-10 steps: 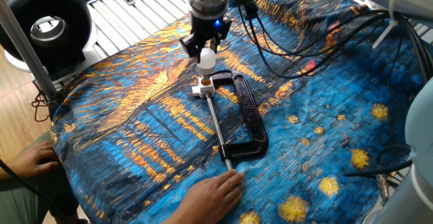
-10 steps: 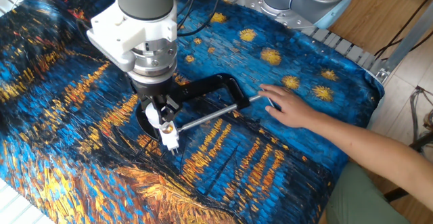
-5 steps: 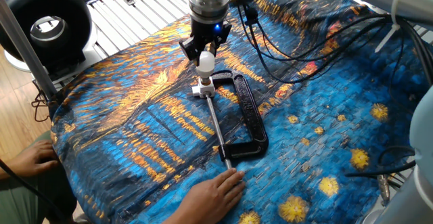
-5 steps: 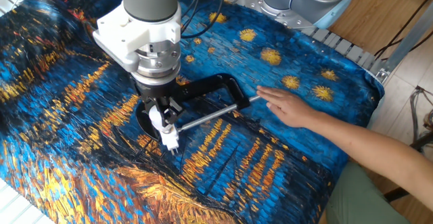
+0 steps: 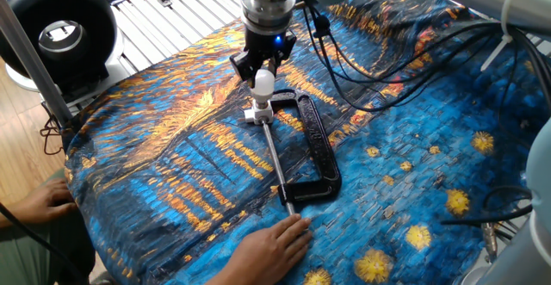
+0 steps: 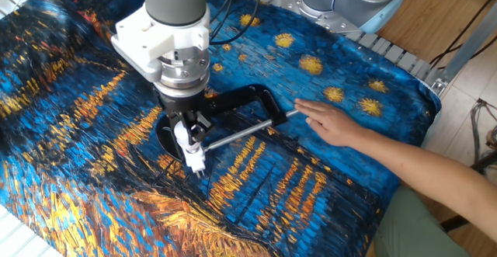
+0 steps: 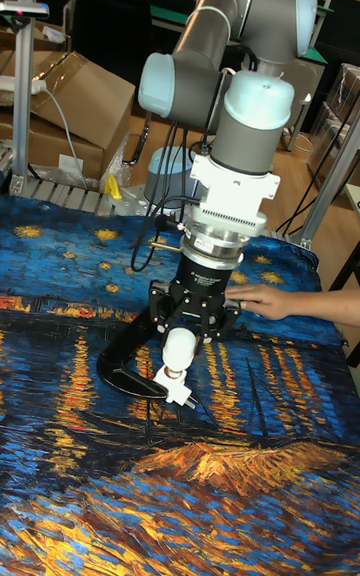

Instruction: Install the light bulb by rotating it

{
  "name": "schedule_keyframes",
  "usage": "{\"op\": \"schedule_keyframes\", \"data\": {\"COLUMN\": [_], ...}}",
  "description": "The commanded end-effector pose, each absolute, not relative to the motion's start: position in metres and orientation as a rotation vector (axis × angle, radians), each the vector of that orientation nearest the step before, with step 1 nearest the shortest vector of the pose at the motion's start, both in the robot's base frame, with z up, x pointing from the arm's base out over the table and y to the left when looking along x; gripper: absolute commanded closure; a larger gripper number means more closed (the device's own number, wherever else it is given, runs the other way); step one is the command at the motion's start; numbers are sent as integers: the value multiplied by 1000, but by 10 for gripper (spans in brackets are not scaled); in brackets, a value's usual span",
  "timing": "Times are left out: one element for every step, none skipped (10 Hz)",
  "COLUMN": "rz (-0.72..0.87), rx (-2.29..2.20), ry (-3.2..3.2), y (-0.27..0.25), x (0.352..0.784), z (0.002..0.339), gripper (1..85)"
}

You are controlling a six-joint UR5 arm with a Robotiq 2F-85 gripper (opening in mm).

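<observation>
Standing upright in the one white socket base [image 5: 257,113], the single light bulb [image 5: 263,82] sits with its rounded top between the two black fingers of the gripper [image 5: 261,65]; in the tall fixed view the fingers flank the bulb [image 7: 180,344] closely, yet whether they press on it cannot be told. The one socket base [image 7: 180,385] lies at the screw end of the one black C-clamp [image 5: 316,151], whose silver threaded rod [image 5: 274,154] runs along the cloth toward one human hand [image 5: 269,246] resting flat near the clamp's far jaw. One painted blue-and-orange cloth [image 5: 172,147] covers the table beneath everything. A second hand [image 5: 39,201] rests at the cloth's edge. One black ring-shaped device [image 5: 57,28] stands beyond the cloth's corner.
</observation>
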State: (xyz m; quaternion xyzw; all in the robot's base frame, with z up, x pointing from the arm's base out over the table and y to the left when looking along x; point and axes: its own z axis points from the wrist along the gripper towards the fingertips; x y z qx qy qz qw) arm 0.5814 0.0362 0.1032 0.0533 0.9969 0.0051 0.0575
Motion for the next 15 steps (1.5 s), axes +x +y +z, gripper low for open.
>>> {"op": "schedule_keyframes", "data": {"rz": [55,67,63,65,63,55,42,28,20,18,23,23,20,22,22], "rx": [195,205,201,199,185,161,132,115,106,96,82,74,62,48,34], "ry": [3067,3078,3086,3089,3090,3095,3096,3097,3097,3097,3087,3081,3077,3068,3059], "y": [34,35,35,36,36,36,36,35,34,34,34,34,34,34,34], "x": [568,565,563,563,565,567,569,572,575,579,583,587,590,593,597], "z": [102,102,101,100,99,98,97,98,100,103,103,102,103,103,103], "gripper": [847,847,847,847,847,847,847,847,847,847,847,847,847,847,847]}}
